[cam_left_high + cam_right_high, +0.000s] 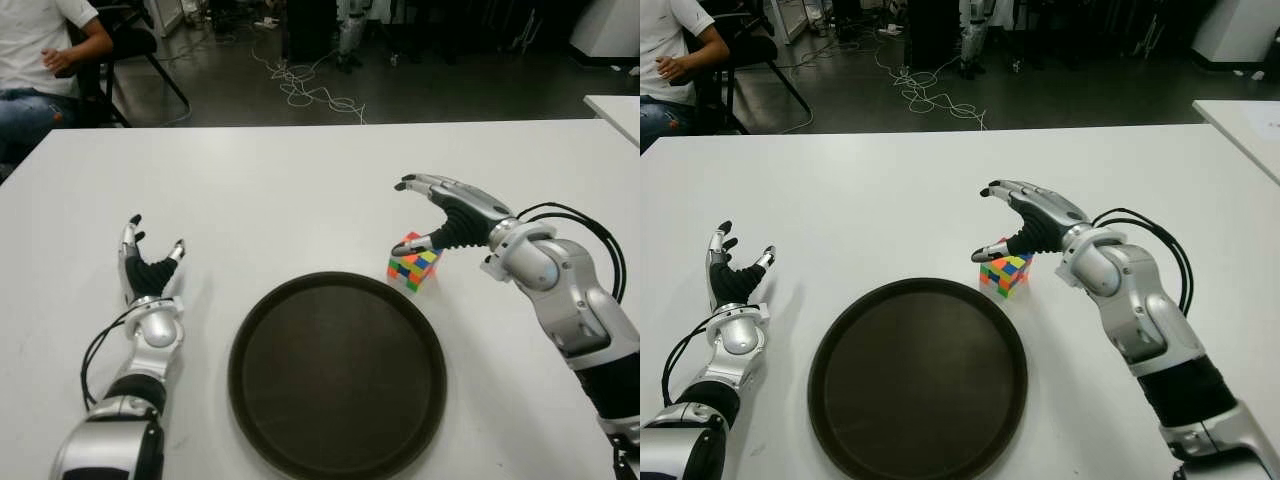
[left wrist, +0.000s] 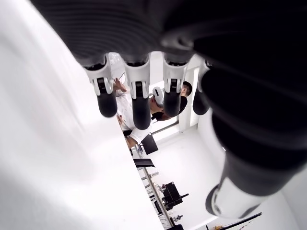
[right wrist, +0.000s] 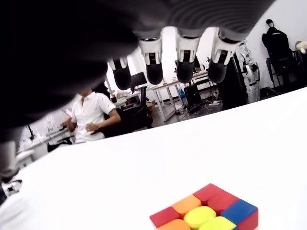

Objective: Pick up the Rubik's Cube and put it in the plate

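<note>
The Rubik's Cube [image 1: 414, 262] stands on the white table [image 1: 300, 190], just past the right rim of the round dark plate [image 1: 337, 372]. My right hand [image 1: 432, 214] hovers over the cube with its fingers spread; the thumb tip reaches down near the cube's left top edge. In the right wrist view the cube [image 3: 206, 211] lies below the fingertips [image 3: 184, 72], apart from them. The plate has nothing in it. My left hand [image 1: 150, 262] shows left of the plate, fingers pointing up and spread, holding nothing.
A seated person [image 1: 40, 60] is beyond the table's far left corner, beside a black chair [image 1: 135, 45]. Cables [image 1: 310, 85] lie on the floor behind the table. Another white table edge [image 1: 615, 108] shows at the far right.
</note>
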